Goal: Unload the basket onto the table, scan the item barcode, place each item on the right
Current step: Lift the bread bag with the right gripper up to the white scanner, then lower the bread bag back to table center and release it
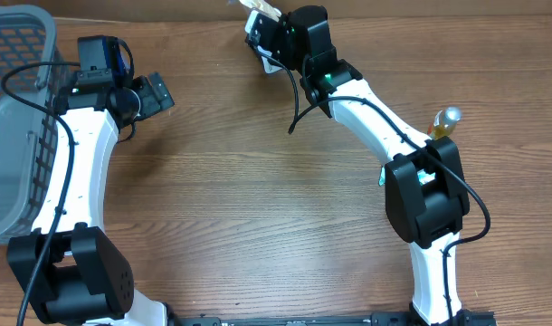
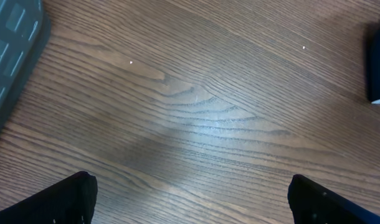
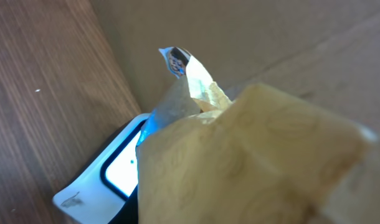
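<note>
Wood-grain bench (image 1: 258,199) fills the overhead view, with a grey mesh basket (image 1: 14,109) at its left edge and a brown cardboard wall (image 3: 271,37) along the far side.

The right claw (image 1: 262,27) is at the far edge of the bench, closed on a crinkled yellowish packet (image 1: 258,7) that sticks out past its tips. In the right wrist view the packet (image 3: 252,155) fills the lower right of the frame and hides the claw's own fingers. A twisted end with a small printed patch points up towards the cardboard. Below and just behind the packet lies a white scanner (image 3: 109,177) with a dark frame around a bright lit window, sitting on the bench against the wall. Whether the packet touches it cannot be told.

The left claw (image 1: 154,95) hangs over bare wood near the basket, spread wide and holding nothing. Its two dark fingertips (image 2: 71,196) show at the bottom corners of the left wrist view.

A small amber object with a silvery round top (image 1: 446,119) stands by the right arm.
</note>
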You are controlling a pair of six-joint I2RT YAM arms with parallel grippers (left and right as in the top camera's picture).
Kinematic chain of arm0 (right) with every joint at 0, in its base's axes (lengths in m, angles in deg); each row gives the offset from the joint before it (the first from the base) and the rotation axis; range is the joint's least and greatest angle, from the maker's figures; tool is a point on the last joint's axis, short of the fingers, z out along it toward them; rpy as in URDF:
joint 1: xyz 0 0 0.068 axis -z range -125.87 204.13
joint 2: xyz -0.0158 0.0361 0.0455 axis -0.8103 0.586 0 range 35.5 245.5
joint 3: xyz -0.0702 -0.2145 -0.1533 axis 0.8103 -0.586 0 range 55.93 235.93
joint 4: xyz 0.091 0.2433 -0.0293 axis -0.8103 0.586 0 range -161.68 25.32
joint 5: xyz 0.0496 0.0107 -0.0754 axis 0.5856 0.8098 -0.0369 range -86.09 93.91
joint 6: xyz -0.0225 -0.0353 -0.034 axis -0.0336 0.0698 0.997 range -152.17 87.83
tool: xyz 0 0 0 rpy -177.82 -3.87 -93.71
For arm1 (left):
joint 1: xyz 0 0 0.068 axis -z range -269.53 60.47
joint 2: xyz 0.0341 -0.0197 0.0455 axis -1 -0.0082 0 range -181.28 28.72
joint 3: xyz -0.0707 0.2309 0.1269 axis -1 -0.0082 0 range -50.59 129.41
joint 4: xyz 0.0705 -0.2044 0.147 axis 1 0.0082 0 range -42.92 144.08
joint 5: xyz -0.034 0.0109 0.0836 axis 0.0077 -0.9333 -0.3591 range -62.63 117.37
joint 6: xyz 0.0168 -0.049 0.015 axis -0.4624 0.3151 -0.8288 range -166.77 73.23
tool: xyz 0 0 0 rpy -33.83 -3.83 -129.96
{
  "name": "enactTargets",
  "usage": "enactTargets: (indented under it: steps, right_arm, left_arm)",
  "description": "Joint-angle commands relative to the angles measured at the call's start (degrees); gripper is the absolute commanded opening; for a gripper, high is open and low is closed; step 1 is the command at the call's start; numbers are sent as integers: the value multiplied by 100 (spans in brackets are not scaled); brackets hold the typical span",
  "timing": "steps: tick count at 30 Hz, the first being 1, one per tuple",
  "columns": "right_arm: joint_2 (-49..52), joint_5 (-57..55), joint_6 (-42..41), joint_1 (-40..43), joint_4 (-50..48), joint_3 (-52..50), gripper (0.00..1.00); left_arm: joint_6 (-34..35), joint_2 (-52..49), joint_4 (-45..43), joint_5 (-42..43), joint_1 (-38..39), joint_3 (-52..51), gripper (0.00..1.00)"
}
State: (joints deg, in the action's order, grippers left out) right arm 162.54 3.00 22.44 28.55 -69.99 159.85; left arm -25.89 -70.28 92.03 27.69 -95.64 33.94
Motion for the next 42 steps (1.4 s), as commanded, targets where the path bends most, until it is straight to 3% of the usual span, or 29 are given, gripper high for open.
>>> enactTargets:
  steps: [1,11,21,32,35,38,42]
  right_arm:
    - [33,-31,-511,9,61,116,4]
    - [33,358,-837,9,446,116,4]
    - [-7,363,-1163,9,173,118,4]
    - [-732,774,-2754,31,240,118,4]
    - [-1141,1084,-3770,81,739,118,4]
    - [-1655,1954,-4843,136,1886,118,4]
    - [-1998,3121,-5449,188,3261,118,4]
  left_arm:
    - [-28,37,-20,-79,13,92,100]
    - [-28,37,-17,-79,13,92,100]
    - [-28,37,-20,-79,13,92,100]
    - [-28,37,-17,-79,13,92,100]
    - [-28,37,-17,-79,13,92,100]
    - [-28,37,-17,-79,13,92,100]
    - [-28,37,-17,-79,13,92,100]
